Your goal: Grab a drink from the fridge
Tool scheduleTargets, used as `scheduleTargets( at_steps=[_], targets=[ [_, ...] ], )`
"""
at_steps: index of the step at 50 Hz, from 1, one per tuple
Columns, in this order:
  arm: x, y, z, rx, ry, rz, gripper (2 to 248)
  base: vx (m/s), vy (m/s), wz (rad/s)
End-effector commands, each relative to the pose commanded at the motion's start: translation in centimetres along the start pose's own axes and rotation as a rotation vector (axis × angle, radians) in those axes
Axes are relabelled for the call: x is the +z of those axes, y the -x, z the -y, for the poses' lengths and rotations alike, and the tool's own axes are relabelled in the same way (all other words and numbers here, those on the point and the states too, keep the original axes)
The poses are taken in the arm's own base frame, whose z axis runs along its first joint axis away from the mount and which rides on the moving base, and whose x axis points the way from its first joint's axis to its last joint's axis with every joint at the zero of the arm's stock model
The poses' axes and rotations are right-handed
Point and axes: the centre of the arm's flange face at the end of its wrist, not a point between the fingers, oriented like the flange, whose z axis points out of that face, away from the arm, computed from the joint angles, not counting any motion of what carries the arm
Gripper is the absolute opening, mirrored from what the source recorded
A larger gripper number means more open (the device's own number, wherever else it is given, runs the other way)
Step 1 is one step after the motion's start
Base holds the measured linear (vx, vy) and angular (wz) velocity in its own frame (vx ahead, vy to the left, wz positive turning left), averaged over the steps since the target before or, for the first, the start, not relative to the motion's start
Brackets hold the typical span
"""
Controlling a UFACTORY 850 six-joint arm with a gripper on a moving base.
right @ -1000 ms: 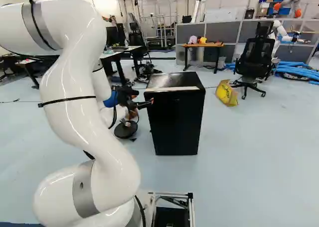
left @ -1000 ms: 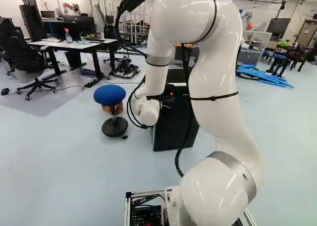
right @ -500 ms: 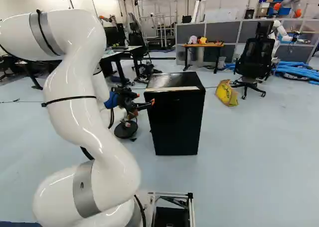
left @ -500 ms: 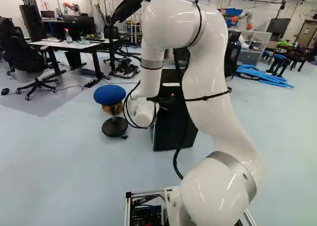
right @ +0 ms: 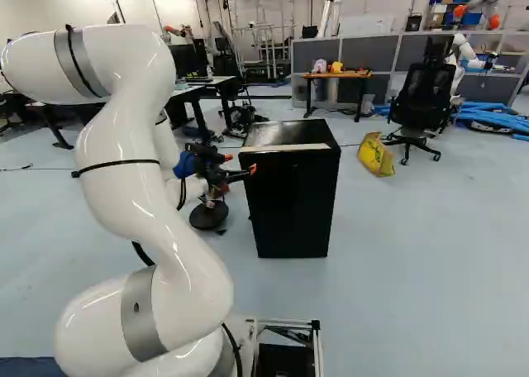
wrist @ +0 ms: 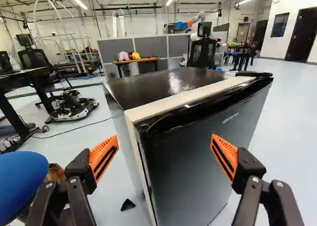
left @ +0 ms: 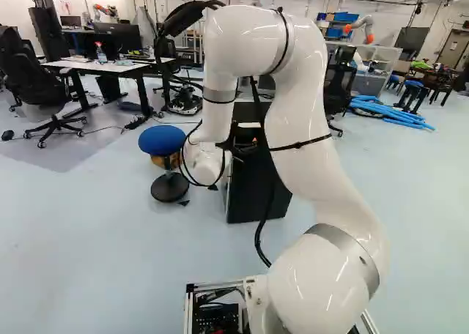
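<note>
Fridge (right: pixel 291 203) stands closed on the pale floor (right: pixel 430 261), 1 upper corner facing the gripper (right: pixel 240 163), whose 2 orange-padded fingers (wrist: pixel 226 159) are spread wide; left of the fridge sits a blue stool (left: pixel 162 140), right, a yellow bag (right: pixel 377 155).

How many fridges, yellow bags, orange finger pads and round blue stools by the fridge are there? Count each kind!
Mini fridge: 1
Yellow bag: 1
Orange finger pads: 2
Round blue stool by the fridge: 1
Total: 5
</note>
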Motion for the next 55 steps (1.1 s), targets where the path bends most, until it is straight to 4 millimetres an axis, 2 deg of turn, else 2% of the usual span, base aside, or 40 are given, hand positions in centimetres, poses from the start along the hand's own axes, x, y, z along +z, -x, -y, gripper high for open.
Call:
scheduleTargets(
  at_steps=[22, 55],
  targets=[
    [1.1, 0.2, 0.5, 0.026, 0.068, -0.01, 247, 0.0, 0.0, 0.0],
    [1.0, 0.5, 1.6, 0.049, 0.118, -0.015, 247, 0.0, 0.0, 0.0]
  ],
)
